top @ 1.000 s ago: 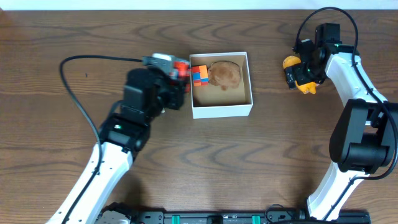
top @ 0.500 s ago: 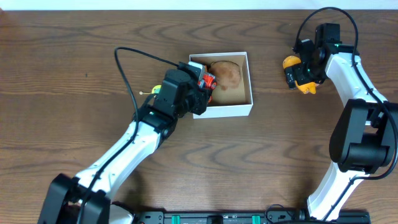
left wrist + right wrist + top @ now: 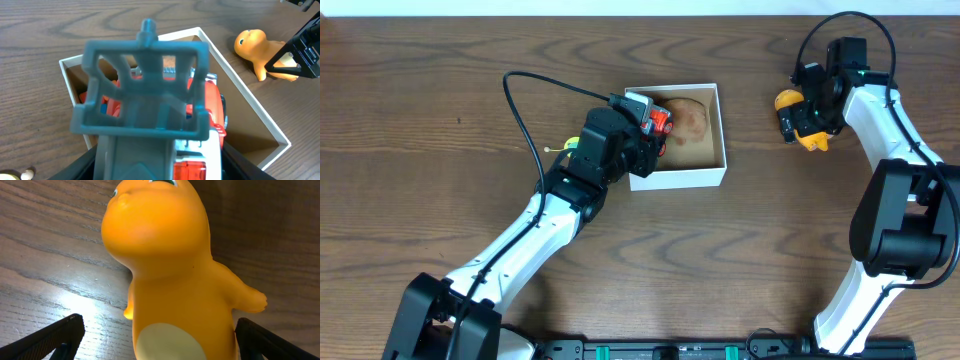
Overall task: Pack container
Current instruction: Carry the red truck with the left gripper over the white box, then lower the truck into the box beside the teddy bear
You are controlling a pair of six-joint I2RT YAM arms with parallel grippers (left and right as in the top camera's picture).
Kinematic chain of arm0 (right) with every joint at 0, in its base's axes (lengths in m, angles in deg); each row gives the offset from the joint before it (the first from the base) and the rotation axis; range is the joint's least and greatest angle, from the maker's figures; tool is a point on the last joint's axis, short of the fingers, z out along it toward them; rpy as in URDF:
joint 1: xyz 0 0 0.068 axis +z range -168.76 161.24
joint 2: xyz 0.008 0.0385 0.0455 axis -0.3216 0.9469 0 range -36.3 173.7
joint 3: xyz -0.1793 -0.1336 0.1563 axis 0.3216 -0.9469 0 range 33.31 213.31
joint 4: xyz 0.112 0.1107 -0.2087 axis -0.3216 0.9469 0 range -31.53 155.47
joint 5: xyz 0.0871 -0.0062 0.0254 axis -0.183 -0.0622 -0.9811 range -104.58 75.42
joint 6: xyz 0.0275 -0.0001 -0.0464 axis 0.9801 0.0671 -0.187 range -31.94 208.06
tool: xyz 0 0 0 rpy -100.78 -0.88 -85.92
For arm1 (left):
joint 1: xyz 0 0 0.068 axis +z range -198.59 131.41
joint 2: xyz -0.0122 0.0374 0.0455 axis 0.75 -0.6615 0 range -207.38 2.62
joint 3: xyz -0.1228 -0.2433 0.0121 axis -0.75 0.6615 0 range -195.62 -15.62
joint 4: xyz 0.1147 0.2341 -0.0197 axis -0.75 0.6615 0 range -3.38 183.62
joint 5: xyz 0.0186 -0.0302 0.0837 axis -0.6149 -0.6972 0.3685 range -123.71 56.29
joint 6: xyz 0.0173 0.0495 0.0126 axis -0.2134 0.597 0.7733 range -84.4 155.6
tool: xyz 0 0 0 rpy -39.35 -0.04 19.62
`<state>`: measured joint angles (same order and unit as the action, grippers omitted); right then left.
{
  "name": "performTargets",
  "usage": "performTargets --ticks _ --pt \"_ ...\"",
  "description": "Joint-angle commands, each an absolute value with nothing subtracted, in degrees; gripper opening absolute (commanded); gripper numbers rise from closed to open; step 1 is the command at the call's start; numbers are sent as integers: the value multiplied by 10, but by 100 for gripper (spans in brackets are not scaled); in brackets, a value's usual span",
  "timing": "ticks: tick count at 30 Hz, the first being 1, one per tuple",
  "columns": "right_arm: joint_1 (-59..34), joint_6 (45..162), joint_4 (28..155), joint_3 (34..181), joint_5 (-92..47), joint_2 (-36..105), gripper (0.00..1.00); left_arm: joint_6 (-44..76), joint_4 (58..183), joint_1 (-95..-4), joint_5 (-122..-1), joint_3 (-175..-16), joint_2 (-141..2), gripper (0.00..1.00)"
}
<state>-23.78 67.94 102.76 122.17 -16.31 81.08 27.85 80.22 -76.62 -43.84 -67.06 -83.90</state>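
Observation:
The container point(image 3: 680, 178) is a low white box with a tan inside, at the table's middle. A brown rounded toy point(image 3: 690, 120) lies in it. My left gripper point(image 3: 645, 125) hangs over its left part, shut on a grey, red and white toy point(image 3: 145, 95) that fills the left wrist view above the white wall point(image 3: 245, 100). An orange and blue block point(image 3: 111, 106) shows through the toy's frame. At the far right my right gripper point(image 3: 800, 120) stands wide open around an orange figure point(image 3: 170, 270), with its dark fingertips point(image 3: 55, 340) to either side.
A small yellow and white thing point(image 3: 570, 145) lies on the table just left of my left arm. The left arm's black cable point(image 3: 520, 120) loops over the wood to the left. The orange figure point(image 3: 257, 47) lies right of the container.
My left gripper has carried the grey and red toy from left of the container to above its left part, covering the block inside. The right arm has not moved.

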Motion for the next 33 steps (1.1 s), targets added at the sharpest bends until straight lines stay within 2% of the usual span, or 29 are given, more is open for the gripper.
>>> performTargets --ticks 1,13,33 --pt "-233 678 1028 1223 -168 815 99 273 797 -768 -437 -675 -848 19" --pt "-233 678 1028 1223 -168 815 99 274 771 -794 -436 -675 -881 19" --pt "-233 678 1028 1223 -168 815 99 274 839 -794 -436 -675 -889 19"
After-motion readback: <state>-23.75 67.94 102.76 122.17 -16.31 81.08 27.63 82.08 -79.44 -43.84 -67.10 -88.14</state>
